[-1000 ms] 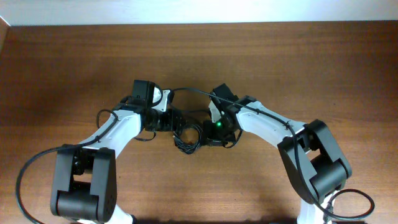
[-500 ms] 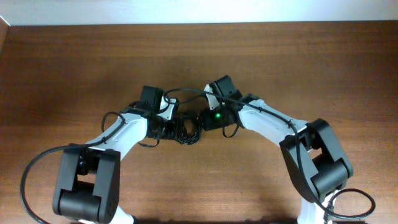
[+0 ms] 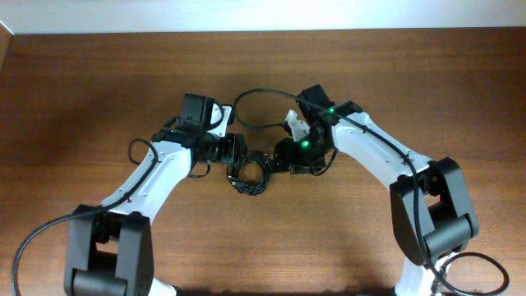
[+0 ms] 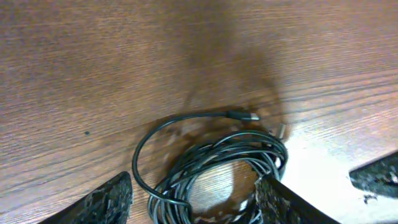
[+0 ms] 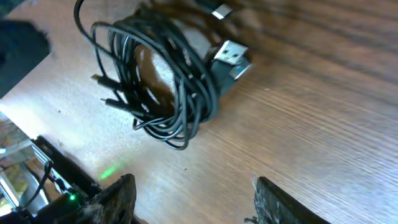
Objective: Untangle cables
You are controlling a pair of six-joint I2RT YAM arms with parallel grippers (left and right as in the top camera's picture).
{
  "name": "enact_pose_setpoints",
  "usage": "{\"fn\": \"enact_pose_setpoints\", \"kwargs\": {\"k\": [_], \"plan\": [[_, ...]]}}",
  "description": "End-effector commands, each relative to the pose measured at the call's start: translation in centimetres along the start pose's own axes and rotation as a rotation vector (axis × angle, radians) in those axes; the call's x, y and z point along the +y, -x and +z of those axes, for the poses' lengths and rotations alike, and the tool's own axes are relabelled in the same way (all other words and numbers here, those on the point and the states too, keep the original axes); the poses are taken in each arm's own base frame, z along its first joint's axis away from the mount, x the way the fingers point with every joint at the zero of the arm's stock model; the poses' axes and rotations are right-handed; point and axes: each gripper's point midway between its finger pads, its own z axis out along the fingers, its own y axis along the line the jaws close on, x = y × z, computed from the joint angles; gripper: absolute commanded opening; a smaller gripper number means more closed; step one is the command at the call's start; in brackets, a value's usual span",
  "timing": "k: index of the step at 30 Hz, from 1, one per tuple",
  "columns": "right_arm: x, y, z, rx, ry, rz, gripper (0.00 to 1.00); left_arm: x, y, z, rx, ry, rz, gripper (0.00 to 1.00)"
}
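Black on brown, two specks of green.
The bundle of thin black cables (image 5: 161, 81) lies on the reddish-brown wood-grain table (image 3: 82, 82); several rectangular plugs show silver, my fingers (image 4: 112, 199) are matt black, my arms (image 3: 156, 177) white, with small green lights (image 3: 306, 145).

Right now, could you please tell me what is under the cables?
Bare wooden table shows around the cables and through their loop; anything beneath the strands themselves is hidden.

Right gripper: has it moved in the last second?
Yes. Overhead, the right gripper has moved toward the far edge of the table and slightly to the picture's right. It is open, with the cables just beside it.
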Motion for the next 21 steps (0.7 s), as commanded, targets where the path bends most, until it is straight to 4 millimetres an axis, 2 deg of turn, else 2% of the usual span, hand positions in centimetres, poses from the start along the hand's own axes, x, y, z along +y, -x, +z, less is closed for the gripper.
{"fn": "enact_pose_setpoints", "kwargs": {"k": [1, 4, 6, 8, 9, 11, 14, 15, 17, 19, 21], "plan": [[2.0, -0.5, -0.2, -0.004, 0.019, -0.049, 0.69, 1.4, -1.7, 3.0, 0.084, 0.034, -0.019, 0.66], [2.4, -0.7, 0.1, 0.004, 0.020, -0.059, 0.69, 1.9, -2.7, 4.6, 0.127, 0.034, -0.032, 0.63], [2.5, -0.9, 0.2, 0.009, 0.019, -0.064, 0.70, 2.1, -3.6, 4.9, 0.166, 0.039, -0.043, 0.55], [2.5, -1.0, 0.2, 0.013, 0.018, -0.061, 0.70, 2.2, -4.9, 4.7, 0.219, 0.044, -0.059, 0.24], [2.4, -1.1, 0.3, 0.016, 0.017, -0.059, 0.70, 1.9, -5.6, 4.5, 0.247, 0.031, -0.069, 0.17], [2.2, -1.4, 0.5, 0.026, 0.014, -0.067, 0.70, 0.3, -7.7, 3.8, 0.341, -0.054, -0.112, 0.27], [2.0, -2.0, 0.4, 0.049, 0.007, -0.112, 0.71, 0.0, -10.4, 2.7, 0.460, -0.047, -0.194, 0.31], [1.9, -2.2, 0.4, 0.055, 0.005, -0.108, 0.75, 0.0, -11.1, 2.2, 0.498, -0.035, -0.235, 0.32], [1.8, -2.5, 0.4, 0.067, 0.002, -0.103, 0.75, -0.2, -10.6, 1.6, 0.499, -0.031, -0.249, 0.36], [1.7, -2.8, 0.4, 0.077, 0.000, -0.097, 0.75, -0.7, -8.8, 0.8, 0.460, -0.037, -0.234, 0.40], [1.6, -3.3, 0.3, 0.097, -0.005, -0.101, 0.76, -1.3, -6.2, -0.4, 0.405, -0.039, -0.211, 0.59]]}}
